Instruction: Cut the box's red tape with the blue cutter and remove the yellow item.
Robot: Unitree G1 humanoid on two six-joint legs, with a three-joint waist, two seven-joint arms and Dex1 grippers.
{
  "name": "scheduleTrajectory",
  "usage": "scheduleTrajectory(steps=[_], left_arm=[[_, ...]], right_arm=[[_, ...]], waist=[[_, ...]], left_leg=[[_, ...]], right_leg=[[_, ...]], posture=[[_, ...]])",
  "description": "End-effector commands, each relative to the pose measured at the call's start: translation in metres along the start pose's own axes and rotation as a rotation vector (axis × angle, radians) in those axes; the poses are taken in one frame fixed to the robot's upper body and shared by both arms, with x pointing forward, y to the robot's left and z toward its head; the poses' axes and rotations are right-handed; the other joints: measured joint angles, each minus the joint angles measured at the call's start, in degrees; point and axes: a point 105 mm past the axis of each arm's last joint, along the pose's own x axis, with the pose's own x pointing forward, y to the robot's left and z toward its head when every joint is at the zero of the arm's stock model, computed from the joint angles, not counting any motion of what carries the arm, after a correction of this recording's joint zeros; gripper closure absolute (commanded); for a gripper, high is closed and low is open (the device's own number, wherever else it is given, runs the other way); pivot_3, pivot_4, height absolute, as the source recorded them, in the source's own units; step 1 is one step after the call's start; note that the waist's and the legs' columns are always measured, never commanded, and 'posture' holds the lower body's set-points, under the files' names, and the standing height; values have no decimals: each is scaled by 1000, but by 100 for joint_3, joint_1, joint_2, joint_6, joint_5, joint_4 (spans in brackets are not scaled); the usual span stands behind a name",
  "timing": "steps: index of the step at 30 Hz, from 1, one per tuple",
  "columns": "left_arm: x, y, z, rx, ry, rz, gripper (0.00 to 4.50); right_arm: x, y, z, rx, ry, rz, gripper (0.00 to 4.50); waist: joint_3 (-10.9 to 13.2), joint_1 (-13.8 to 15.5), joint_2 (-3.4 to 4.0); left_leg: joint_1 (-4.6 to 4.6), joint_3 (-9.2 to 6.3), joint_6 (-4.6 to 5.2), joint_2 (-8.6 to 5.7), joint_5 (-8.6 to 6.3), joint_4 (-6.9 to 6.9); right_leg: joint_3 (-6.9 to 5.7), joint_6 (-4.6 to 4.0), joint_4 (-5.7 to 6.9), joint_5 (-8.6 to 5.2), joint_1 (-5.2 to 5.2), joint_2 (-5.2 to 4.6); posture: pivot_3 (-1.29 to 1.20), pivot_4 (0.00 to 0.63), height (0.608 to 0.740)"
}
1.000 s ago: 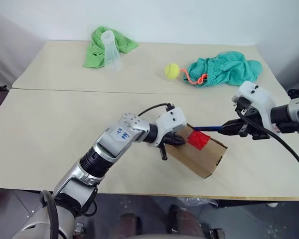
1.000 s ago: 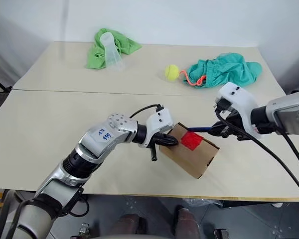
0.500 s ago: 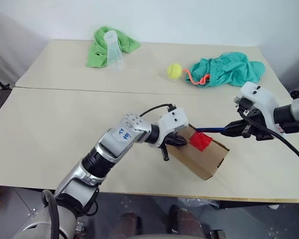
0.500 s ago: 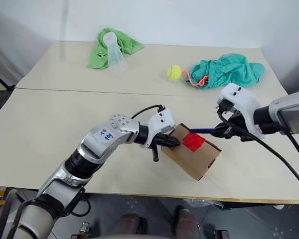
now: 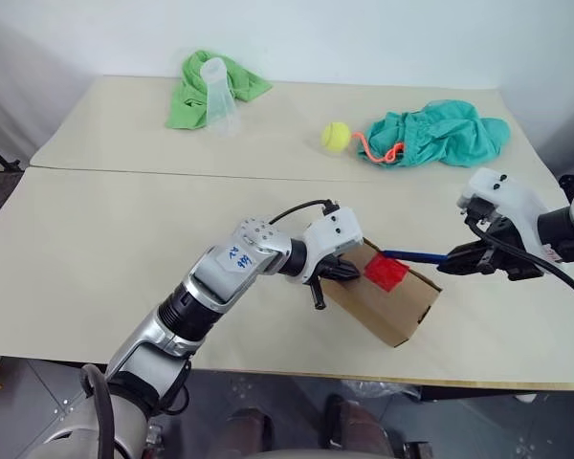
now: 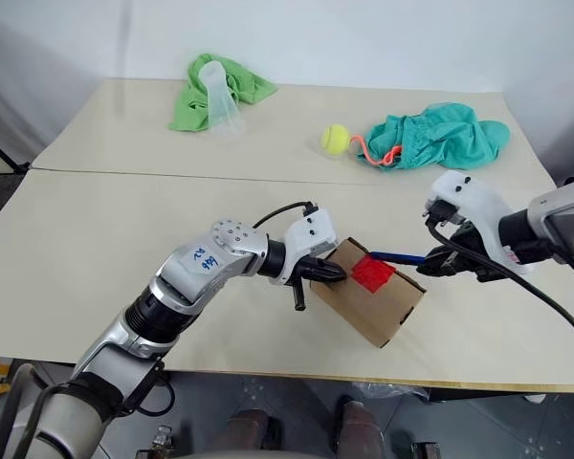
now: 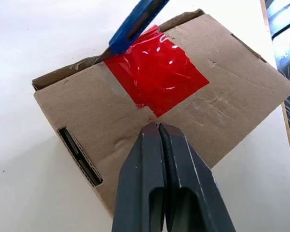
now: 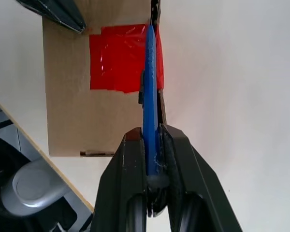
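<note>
**Blue cutter tip at the taped seam of a cardboard box**

Small brown corrugated cardboard box (image 5: pixel 387 301) lying near the front edge of a pale beige table (image 5: pixel 105 239), slightly right of centre, turned at an angle. Bright red rectangular patch of tape (image 7: pixel 157 72) stuck across the closed flaps on top, glossy and wrinkled. Slim dark blue pen-like cutter (image 8: pixel 150 92) reaching in from the right, its tip touching the far edge of the tape where the flap seam runs. No yellow item at the box; flaps closed.

Right gripper (image 8: pixel 152 159) just right of the box, black fingers clamped tight on the cutter's rear end, cutter sticking out straight between them toward the tape. Left gripper (image 7: pixel 158 131) at the box's left side, black fingers pressed fully together with nothing between them, closed tips resting on the cardboard top just beside the near corner of the tape.

Farther back on the table, well apart from the box: round yellow-green tennis ball (image 5: pixel 336 137) right of centre, an orange-pink cord (image 5: pixel 375 150) curling just beside it, and a crumpled teal cloth (image 5: pixel 438 131) to the right of that. At far left, a crumpled bright green cloth (image 5: pixel 196 91) with a clear plastic cup (image 5: pixel 218 94) lying tipped over on it.
</note>
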Motion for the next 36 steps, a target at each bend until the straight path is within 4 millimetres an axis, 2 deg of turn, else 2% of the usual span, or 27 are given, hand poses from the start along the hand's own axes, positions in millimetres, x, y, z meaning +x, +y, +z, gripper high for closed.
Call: scheduleTrajectory(steps=[1, 17, 25, 36], left_arm=[[9, 2, -41, -102, 148, 20, 4454], [9, 3, -40, -103, 142, 19, 4454], [11, 2, -38, -96, 131, 10, 4454], [13, 2, -37, -92, 121, 6, 4454]], right_arm=[[3, 10, -13, 18, 77, 56, 4352], [-3, 12, -23, 30, 120, 54, 4352], [3, 9, -6, 16, 68, 50, 4352], [7, -1, 3, 16, 77, 23, 4352]], waist=[[0, 1, 0], [0, 4, 0], [-1, -9, 0], [-2, -22, 2]], left_leg=[[0, 0, 0, 0, 0, 0], [0, 0, 0, 0, -1, 0], [3, 3, 0, 0, -1, 3], [-1, 3, 4, 4, -19, 58]], right_leg=[[0, 0, 0, 0, 0, 0], [1, 0, -1, 0, 0, 0], [1, 0, -1, 0, 0, -1], [17, 0, 8, 1, 1, -5]], posture=[[0, 150, 740], [0, 150, 740], [0, 150, 740], [0, 150, 740]])
